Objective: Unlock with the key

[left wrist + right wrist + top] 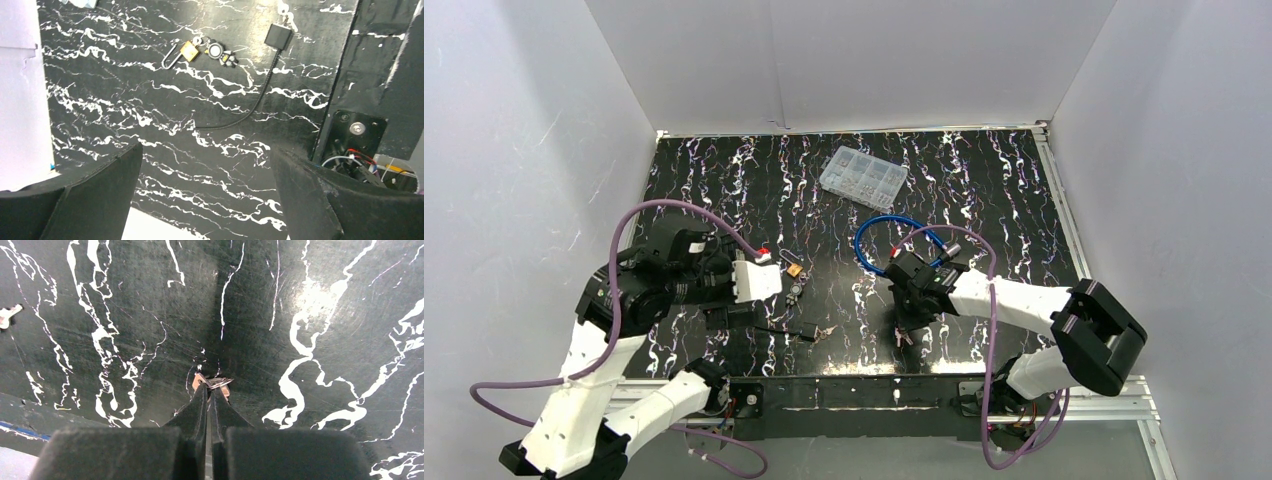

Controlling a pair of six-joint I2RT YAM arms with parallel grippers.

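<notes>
Gripper [209, 391] pinches thin, seemingly metal key [199, 380].

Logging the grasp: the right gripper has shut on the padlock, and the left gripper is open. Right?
Not the padlock: the right wrist view shows the right gripper shut on the key. The padlock lies apart in the left wrist view. The left gripper is open.

- Tabletop [1004, 200]: black, white marble-like veining.
- Padlock [189, 50]: brass-yellow body, silver shackle.
- Key [201, 382]: copper-toned, on a silver ring.
- Cable loop [860, 243]: blue.
- Compartment box [862, 175]: clear, greyish.
- Left arm [584, 390], right arm [1014, 297]: white links, black joints.
- Arm wiring [674, 205]: purple.
- Left gripper [206, 150], right gripper [210, 392]: black.
</notes>
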